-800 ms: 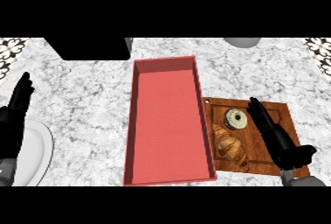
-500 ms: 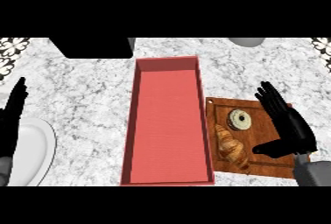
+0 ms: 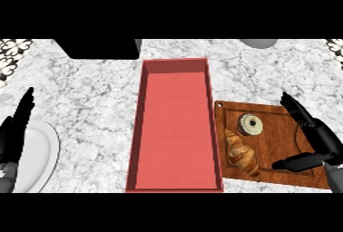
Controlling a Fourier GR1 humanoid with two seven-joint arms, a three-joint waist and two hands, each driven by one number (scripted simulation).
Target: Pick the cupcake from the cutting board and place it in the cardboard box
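Presently the approach to the cupcake is judged to be the step in hand, since nothing is held. The right hand is spread wide over the 3 o'clock edge of the cutting board, with its fingers straight and its thumb set apart toward 9 o'clock. For a clean pick, the hand would best be carried toward 9 to 10 o'clock until the cupcake sits between thumb and fingers, and only then closed. The croissant, lying just beside the cupcake at 6 o'clock, should be kept out of the closing thumb's path. The lift should be made high enough that the wall of the cardboard box, at 9 o'clock of the board, is cleared. The cupcake is seen from above as a small round thing, pale cream around the rim with a darker middle, and it rests on the board's upper half, toward the box side. The left hand is rested open, fingers up, at the view's 9 o'clock edge by a white plate.
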